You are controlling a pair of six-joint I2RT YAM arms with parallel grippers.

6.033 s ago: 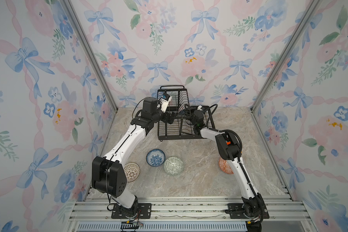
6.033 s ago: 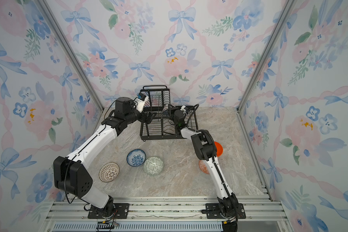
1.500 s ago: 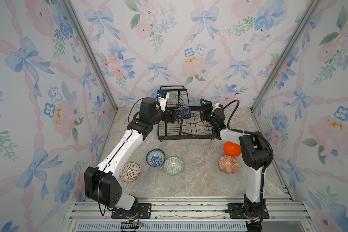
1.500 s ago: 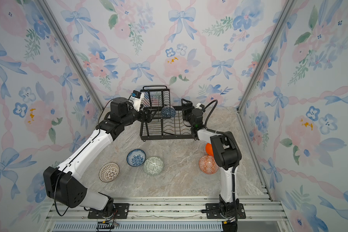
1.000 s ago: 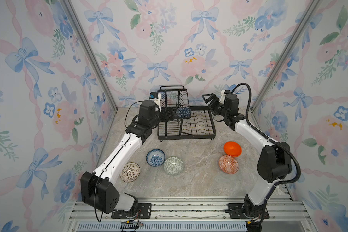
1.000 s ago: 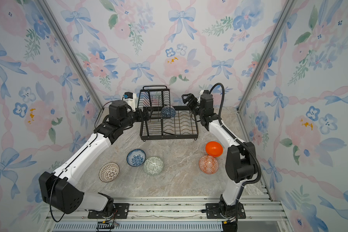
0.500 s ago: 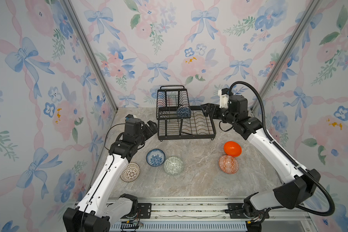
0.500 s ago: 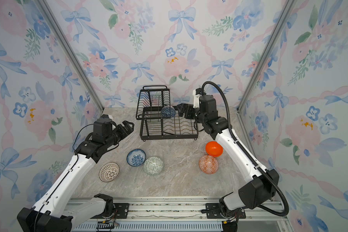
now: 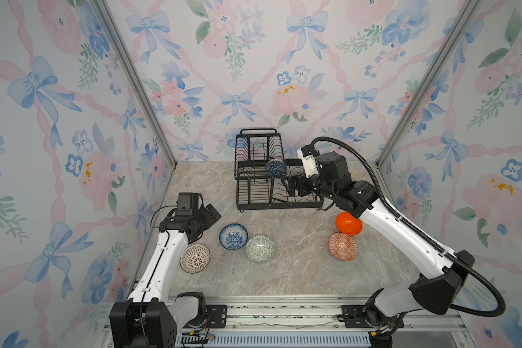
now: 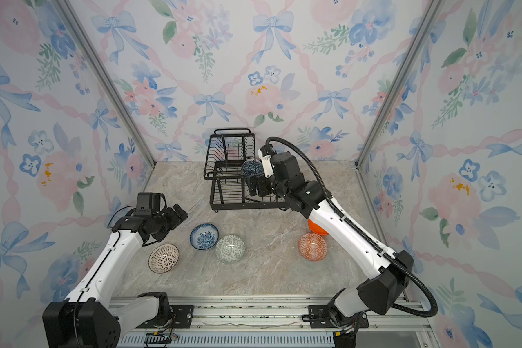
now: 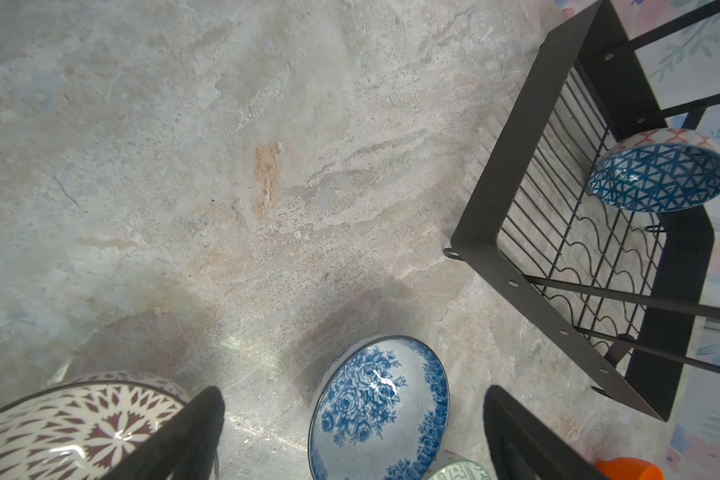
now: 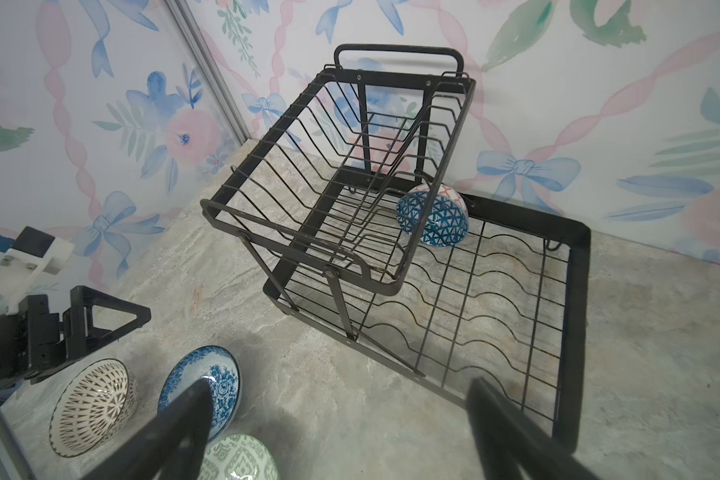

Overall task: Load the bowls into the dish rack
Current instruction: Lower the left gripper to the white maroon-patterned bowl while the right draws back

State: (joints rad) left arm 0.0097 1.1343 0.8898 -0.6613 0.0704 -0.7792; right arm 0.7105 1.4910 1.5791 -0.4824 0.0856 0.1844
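Observation:
The black wire dish rack (image 9: 278,207) (image 10: 247,206) stands at the back. A dark-blue geometric bowl (image 9: 275,168) (image 12: 433,218) lies tilted on its lower tray partly under the upper basket. On the table sit a blue floral bowl (image 9: 233,236) (image 11: 379,409), a green-white bowl (image 9: 260,249), an orange-white patterned bowl (image 9: 343,246), a plain orange bowl (image 9: 348,223) and a brown-white bowl (image 9: 195,258). My left gripper (image 9: 213,212) (image 11: 352,395) is open and empty, just above and left of the floral bowl. My right gripper (image 9: 290,186) (image 12: 339,386) hangs open and empty over the rack's lower tray.
Floral walls with metal corner posts (image 9: 139,90) close in the back and both sides. An aluminium rail (image 9: 284,310) runs along the front. The right forearm (image 9: 404,238) passes above the plain orange bowl.
My left gripper has drawn back from the rack down to the bowls at the front left. The right arm has swung outward, and its gripper now points at the lower tray.

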